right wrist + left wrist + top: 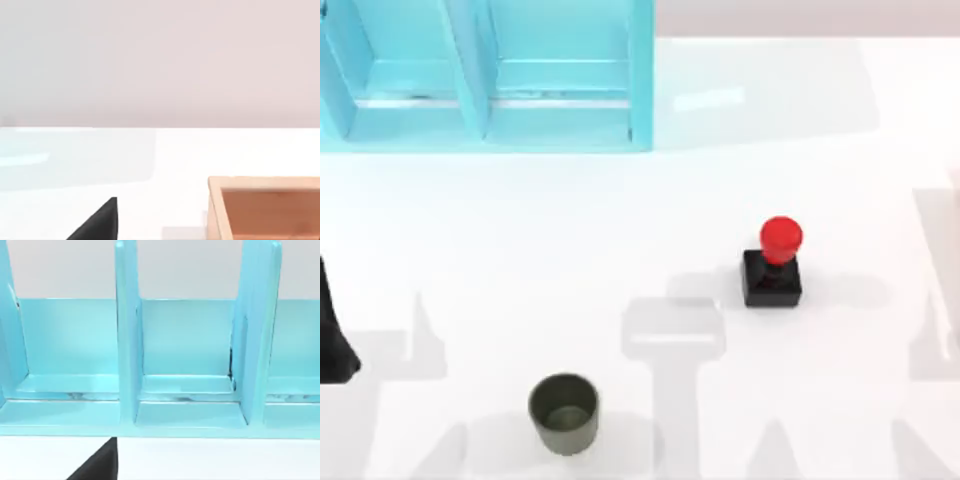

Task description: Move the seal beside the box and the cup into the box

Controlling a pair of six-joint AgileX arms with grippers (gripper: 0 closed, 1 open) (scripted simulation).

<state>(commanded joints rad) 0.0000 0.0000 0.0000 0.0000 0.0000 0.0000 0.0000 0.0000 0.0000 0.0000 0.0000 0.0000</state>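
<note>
The seal (772, 265) stands upright on the white table (620, 220), right of centre, its red knob above a black square base. Nothing touches it. The cup (564, 413) stands upright too, mouth open and nothing visible inside, near the front edge and left of centre, well apart from the seal.

Far back on the left sits a light-blue rack (490, 75) with upright dividers (the left wrist view looks straight into its open bays (185, 385)). It is well apart from both seal and cup.

A wooden box (265, 205), tan outside and orange-brown inside, shows in the right wrist view, resting on the table with its open top up; its place relative to the seal cannot be told from that view.

The left arm (332, 335) is at the far left edge of the table, a dark shape level with the gap between seal and cup; whether its fingers are wide or narrow I cannot tell. A dark finger tip (100, 462) juts into the left wrist view, and a similar tip (100, 222) into the right wrist view; the right gripper's opening cannot be told either.
</note>
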